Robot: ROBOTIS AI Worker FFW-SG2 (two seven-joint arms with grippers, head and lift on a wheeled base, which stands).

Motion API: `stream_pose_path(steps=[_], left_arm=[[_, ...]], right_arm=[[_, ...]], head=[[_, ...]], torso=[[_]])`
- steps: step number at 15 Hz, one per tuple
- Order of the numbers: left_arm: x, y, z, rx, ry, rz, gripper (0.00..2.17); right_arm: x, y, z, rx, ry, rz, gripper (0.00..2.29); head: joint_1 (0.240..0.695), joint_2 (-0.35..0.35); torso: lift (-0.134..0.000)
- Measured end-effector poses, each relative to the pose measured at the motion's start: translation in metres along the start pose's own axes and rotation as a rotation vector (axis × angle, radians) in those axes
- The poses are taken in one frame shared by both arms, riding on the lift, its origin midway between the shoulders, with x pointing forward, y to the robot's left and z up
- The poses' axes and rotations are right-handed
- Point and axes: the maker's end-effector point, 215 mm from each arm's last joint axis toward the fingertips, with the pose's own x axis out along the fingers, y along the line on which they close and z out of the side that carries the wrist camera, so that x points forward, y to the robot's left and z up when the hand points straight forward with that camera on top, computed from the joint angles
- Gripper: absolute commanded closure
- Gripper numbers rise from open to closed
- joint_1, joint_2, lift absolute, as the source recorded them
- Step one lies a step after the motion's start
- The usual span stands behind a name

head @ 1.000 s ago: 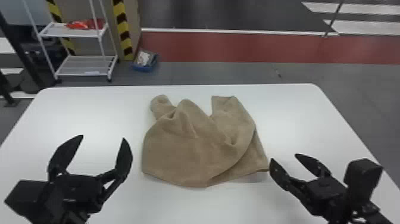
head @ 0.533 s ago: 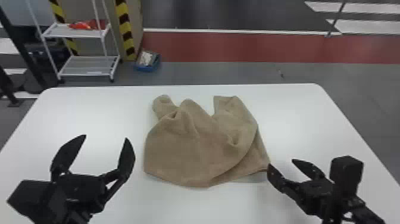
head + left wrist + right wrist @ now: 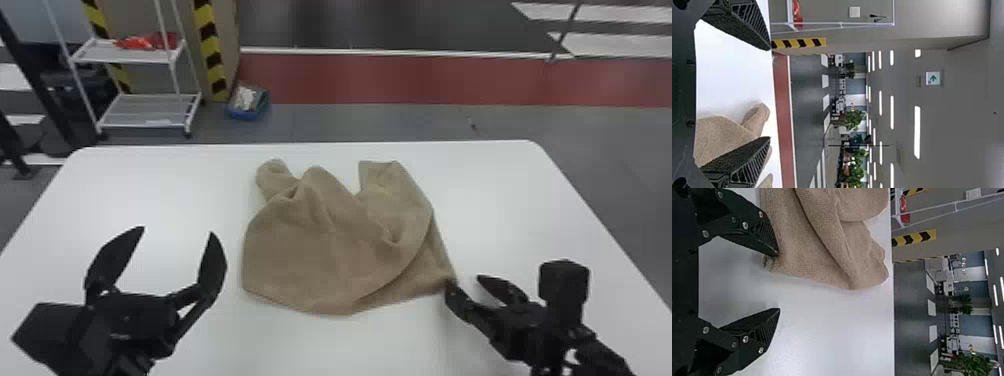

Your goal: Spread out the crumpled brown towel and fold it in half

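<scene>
Towel (image 3: 325,250) just beside the spread right claw (image 3: 465,282), perhaps in contact.

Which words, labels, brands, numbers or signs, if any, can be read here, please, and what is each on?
No words, brands or numbers can be read, on the towel or elsewhere.
Sign: a green arrow on white, high in the background; the mark beside it is too small to read, and I cannot tell whether wall or ceiling bears it.

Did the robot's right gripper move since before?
Yes, the right gripper has moved to the robot's left, farther from the right edge of the table.
</scene>
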Motion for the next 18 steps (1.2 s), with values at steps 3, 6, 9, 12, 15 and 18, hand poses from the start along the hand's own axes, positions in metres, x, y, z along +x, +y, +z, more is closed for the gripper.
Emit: stream_pose_path(steps=[3, 6, 9, 12, 15, 18], left_arm=[[-0.001, 0.000, -0.001, 0.000, 0.004, 0.000, 0.07], [-0.002, 0.001, -0.002, 0.002, 0.006, 0.002, 0.07], [-0.003, 0.003, -0.003, 0.004, 0.008, 0.003, 0.07], [-0.004, 0.003, -0.005, 0.004, 0.012, 0.003, 0.07], [-0.004, 0.003, -0.004, 0.005, 0.011, 0.005, 0.07], [-0.004, 0.005, -0.005, 0.007, 0.012, 0.007, 0.07]], right_arm=[[0.004, 0.003, 0.002, 0.011, -0.002, 0.013, 0.59], [0.006, 0.012, 0.005, 0.026, -0.008, 0.046, 1.04], [0.005, 0.018, 0.011, 0.023, -0.019, 0.068, 1.58], [0.005, 0.024, 0.017, 0.022, -0.024, 0.092, 1.66], [-0.002, 0.026, 0.032, 0.021, -0.058, 0.094, 1.66], [-0.014, 0.011, 0.063, 0.037, -0.127, 0.057, 1.66]], head=[[0.695, -0.033], [0.695, -0.018], [0.695, -0.009], [0.695, 0.000], [0.695, 0.003], [0.695, -0.011]], torso=[[-0.125], [-0.125], [-0.125], [-0.125], [-0.125], [-0.125]])
